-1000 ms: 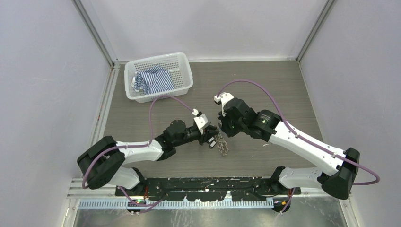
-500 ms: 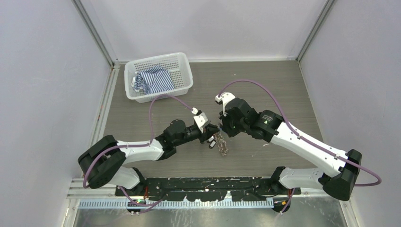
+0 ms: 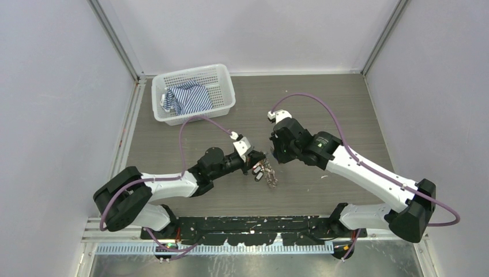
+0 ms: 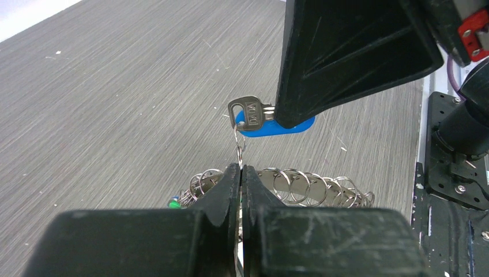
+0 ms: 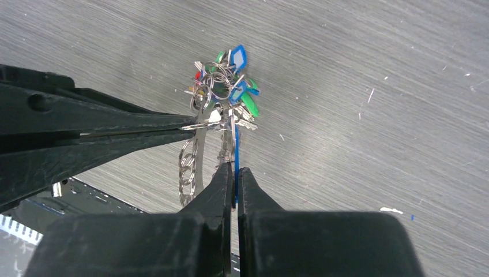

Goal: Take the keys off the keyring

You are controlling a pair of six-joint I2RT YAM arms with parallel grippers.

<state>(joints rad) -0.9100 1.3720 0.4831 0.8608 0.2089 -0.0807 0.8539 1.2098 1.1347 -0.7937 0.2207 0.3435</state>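
Note:
The keyring is a metal band fringed with small split rings, and it hangs between my two grippers above the table. My left gripper is shut on the small split ring that links one key to the band. That key is silvery with a blue tag, and my right gripper is shut on it. The other keys, with blue, green and red tags, hang bunched below. In the top view the bunch of keys dangles under the left gripper and the right gripper.
A white mesh basket holding a striped cloth stands at the back left of the grey table. The arms' black base rail runs along the near edge. Grey walls close in both sides.
My left gripper has closed onto the small split ring. The right arm has shifted slightly toward the back, and the hanging bunch has stayed between the two grippers.

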